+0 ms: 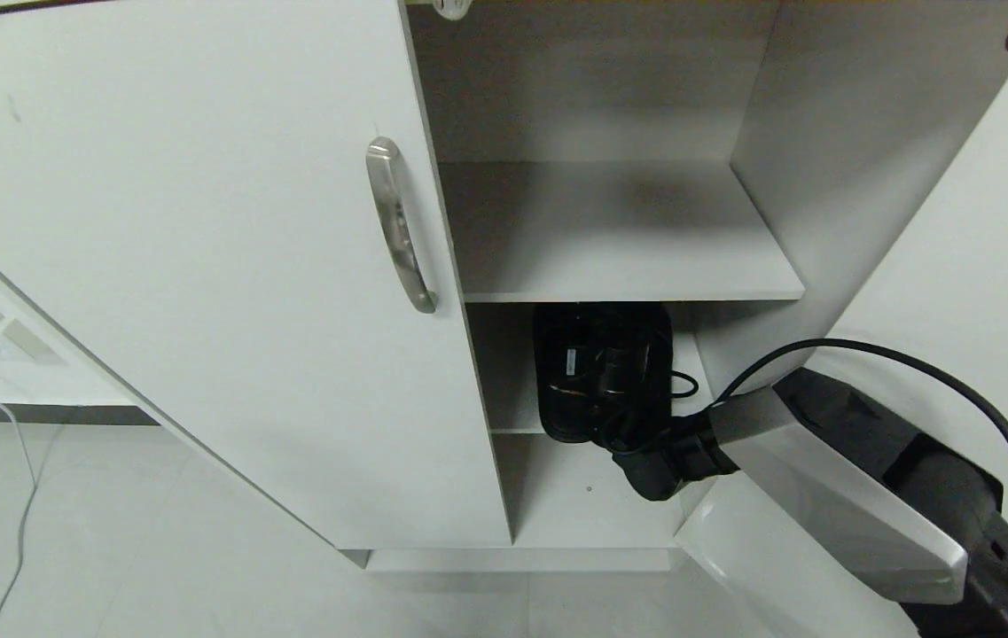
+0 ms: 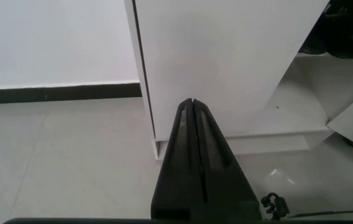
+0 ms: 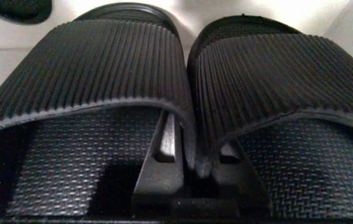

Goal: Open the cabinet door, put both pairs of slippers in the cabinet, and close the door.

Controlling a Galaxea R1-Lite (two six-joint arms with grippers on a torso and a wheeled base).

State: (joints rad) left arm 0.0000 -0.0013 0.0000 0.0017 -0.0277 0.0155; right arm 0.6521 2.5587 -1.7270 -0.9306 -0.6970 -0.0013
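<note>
Right gripper point(image 3: 195, 158) clamped on the pair of slippers point(image 3: 108, 68): one finger point(image 3: 164, 146) inside each shoe, the two adjoining inner walls pinched between them. Slippers black with ribbed straps, side by side and touching.

Head view: the right arm reaches through the open half of the cabinet point(image 1: 619, 230). The slippers show as a dark mass in the compartment just under the bare upper shelf.

Key relation: the slippers lie straight ahead of the right gripper, long axis in line with the reach, running front to back in the compartment. Once let go, a straight pull back along that line looks the safe way out. The right arm is by far the nearer.

Left gripper point(image 2: 191, 149) pressed together, holding nothing, low over the floor point(image 2: 58, 162). It faces the foot of the closed door point(image 1: 202, 266) and is well apart from the slippers.

Hard to make out:
- In the head view, gripper and slippers merge into one black shape.
- Cannot tell whether the soles rest on the board or hang just above it.
- The toe ends show only in part beyond the straps.
- A dark rounded shape point(image 3: 15, 9) lies beyond the held pair, possibly the other pair, not confirmed.
- The white panel point(image 1: 982, 266) at the right is likely the open door
</note>
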